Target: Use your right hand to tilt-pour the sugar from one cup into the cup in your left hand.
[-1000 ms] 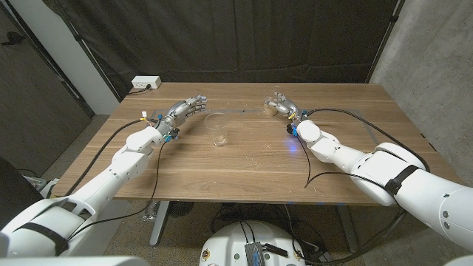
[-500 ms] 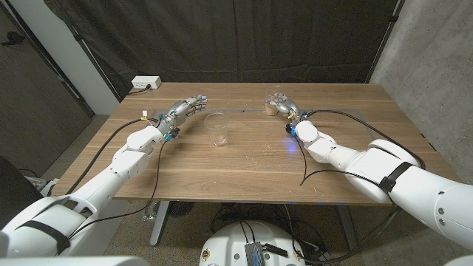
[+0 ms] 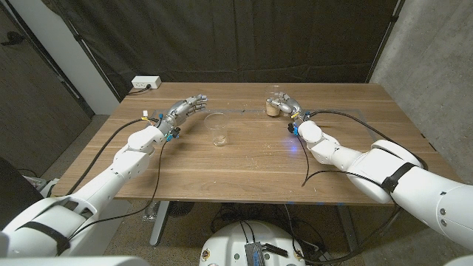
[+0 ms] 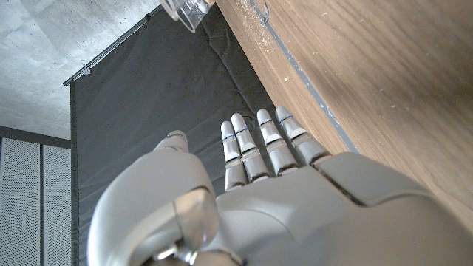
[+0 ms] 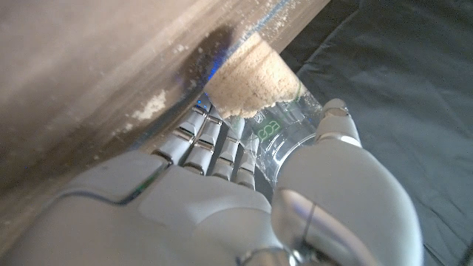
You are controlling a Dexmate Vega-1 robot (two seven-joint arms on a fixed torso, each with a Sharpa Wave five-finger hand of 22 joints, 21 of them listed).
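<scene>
Both arms are glossy white rounded shells with black bands near the elbows. The left hand (image 3: 185, 109) and right hand (image 3: 288, 106) are silvery grey metal with segmented fingers (image 4: 255, 144) ringed by thin dark lines. Black cables trail from each wrist, where small blue fittings sit just behind the hand.

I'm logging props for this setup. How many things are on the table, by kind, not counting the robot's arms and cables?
Clear cups: 2, an empty cup standing free, and a sugar cup gripped by the right hand.
White power strips: 1.
Total: 3.
</scene>
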